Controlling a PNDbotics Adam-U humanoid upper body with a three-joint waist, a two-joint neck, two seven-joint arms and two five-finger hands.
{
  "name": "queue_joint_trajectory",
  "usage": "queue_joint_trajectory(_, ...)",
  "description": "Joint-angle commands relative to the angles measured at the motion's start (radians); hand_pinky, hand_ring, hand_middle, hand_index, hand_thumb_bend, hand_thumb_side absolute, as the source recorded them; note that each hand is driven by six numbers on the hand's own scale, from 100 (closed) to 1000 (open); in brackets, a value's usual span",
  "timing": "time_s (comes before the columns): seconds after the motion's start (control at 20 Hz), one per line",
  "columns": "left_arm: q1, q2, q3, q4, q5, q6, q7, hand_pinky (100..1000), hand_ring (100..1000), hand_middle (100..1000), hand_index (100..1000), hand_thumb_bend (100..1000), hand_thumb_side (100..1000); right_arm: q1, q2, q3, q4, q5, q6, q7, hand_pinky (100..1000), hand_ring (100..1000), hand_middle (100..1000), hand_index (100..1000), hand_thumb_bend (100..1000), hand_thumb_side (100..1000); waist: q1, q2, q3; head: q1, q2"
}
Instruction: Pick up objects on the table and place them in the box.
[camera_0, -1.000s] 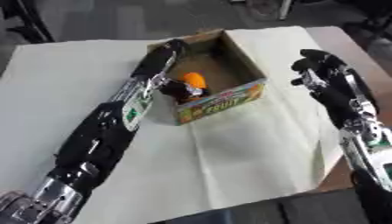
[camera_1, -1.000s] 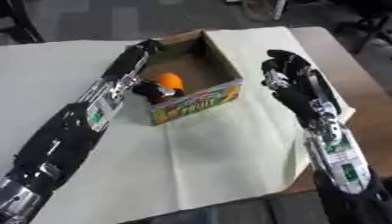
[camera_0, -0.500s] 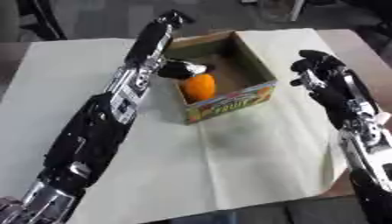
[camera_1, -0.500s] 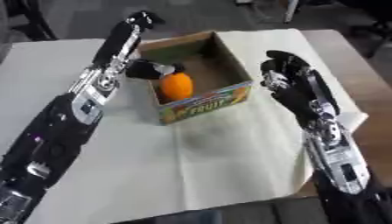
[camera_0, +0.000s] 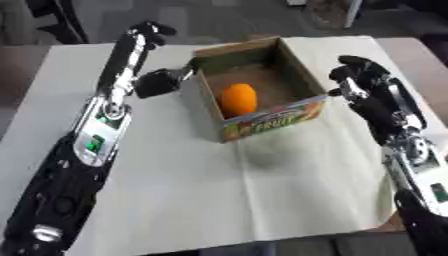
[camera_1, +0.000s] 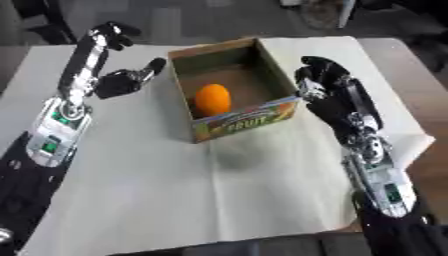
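Note:
An open cardboard box (camera_0: 268, 118) with a fruit print on its front wall stands on the white table cover. An orange (camera_0: 238, 98) lies inside it, touched by no hand. My left arm reaches up the left side and bends over at the wrist (camera_0: 144, 32). My left hand (camera_0: 160, 83) hangs just outside the box's left wall, fingers relaxed and holding nothing. My right hand (camera_0: 360, 82) is open with spread fingers close to the box's right wall, without gripping it.
The white cover (camera_0: 262, 200) spreads across the table, with bare brown table (camera_1: 420, 75) showing at the right edge. Dark chair legs (camera_0: 52, 15) stand beyond the far edge. No other loose object shows on the cover.
My left hand has come up out of the box and moved to the left of its wall. The orange stays in the box. The right hand has hardly moved; the camera has shifted.

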Motion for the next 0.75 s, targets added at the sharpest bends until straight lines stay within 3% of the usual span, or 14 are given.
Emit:
queue_joint_trajectory(0.05, 0.011, 0.037, 0.014, -0.079, 0.056, 0.027, 0.004, 750, 721, 721, 768, 468, 517, -0.006, -0.022, -0.012, -0.012, 0.0, 0.0, -0.006, 624, 769, 636, 800, 100, 349, 0.001, -0.015, 0.001, -0.007, 0.006)
queue_joint_trajectory(0.35, 0.069, 0.075, 0.02, -0.151, 0.17, 0.04, 0.033, 750, 717, 716, 768, 452, 512, -0.006, -0.025, -0.013, -0.011, 0.0, -0.001, -0.007, 623, 768, 636, 800, 100, 349, 0.001, -0.014, 0.013, -0.011, 0.006)
queue_joint_trajectory(0.75, 0.112, 0.103, 0.034, -0.163, 0.335, 0.051, 0.056, 746, 707, 706, 767, 429, 519, -0.001, -0.027, -0.015, -0.011, -0.001, -0.002, -0.01, 623, 769, 635, 799, 100, 349, 0.002, -0.017, 0.019, -0.016, 0.006)
